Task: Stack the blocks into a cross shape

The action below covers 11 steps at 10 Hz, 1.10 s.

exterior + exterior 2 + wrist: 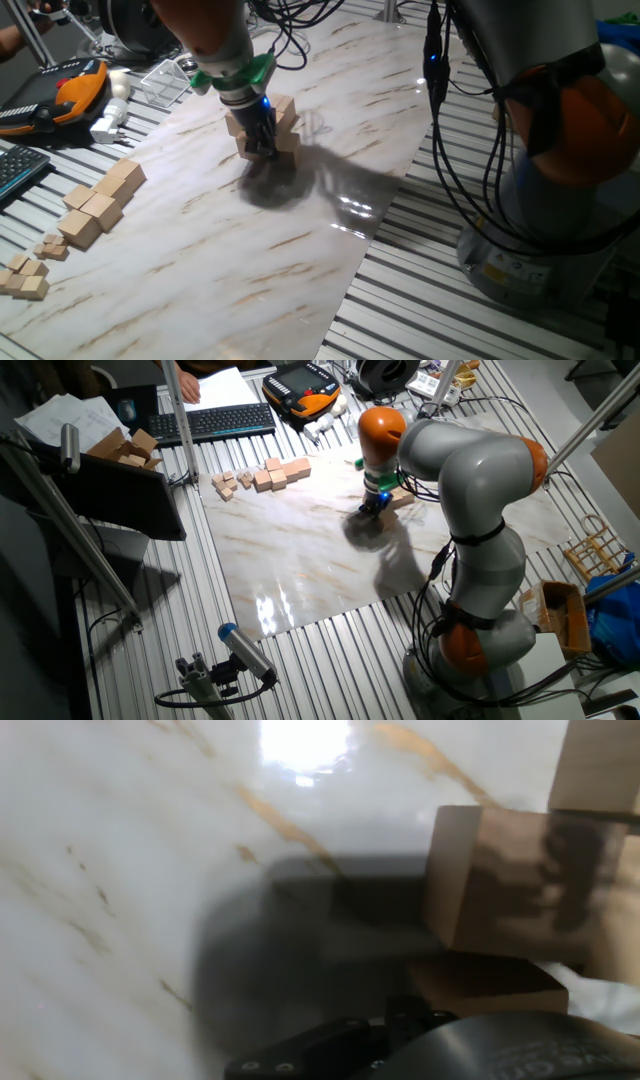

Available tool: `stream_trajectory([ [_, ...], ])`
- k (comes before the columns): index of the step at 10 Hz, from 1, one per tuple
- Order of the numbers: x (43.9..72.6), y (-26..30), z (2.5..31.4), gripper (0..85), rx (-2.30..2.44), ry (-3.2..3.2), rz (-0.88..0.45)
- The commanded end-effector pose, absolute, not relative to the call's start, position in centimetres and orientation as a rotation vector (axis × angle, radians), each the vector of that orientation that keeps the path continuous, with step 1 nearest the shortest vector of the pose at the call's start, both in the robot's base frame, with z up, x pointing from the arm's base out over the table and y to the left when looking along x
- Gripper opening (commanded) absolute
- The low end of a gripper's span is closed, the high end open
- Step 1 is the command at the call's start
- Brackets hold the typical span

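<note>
One fixed view is filled at the right by the grey and orange robot arm (560,130), which is bent over a white marble-patterned board (330,230) laid on the slatted metal table (480,320). The dark two-finger gripper (262,145) is lowered at the cluster of plain light-tan wooden cubes (283,128), which are stacked near the far middle of the board, with cubes seen at more than one level. The claw is shut and empty. In the hand view the stacked cubes are seen close at the right. A row of joined tan cubes (100,205) and small tan cubelets (25,278) are left at the board's near left edge.
</note>
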<state>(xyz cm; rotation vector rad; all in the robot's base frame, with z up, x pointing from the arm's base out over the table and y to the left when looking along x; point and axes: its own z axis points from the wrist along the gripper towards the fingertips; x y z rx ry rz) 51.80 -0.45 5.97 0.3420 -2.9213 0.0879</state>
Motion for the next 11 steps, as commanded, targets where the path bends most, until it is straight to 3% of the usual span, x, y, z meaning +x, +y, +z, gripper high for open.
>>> stream_trajectory([
  [1, 51.8, -0.8, 5.9, 0.0, 0.349, -2.923, 0.088],
  [6, 51.1, 0.2, 6.0, 0.0, 0.322, -2.905, 0.057],
  [11, 50.1, -1.6, 5.9, 0.0, 0.374, -2.899, 0.107],
])
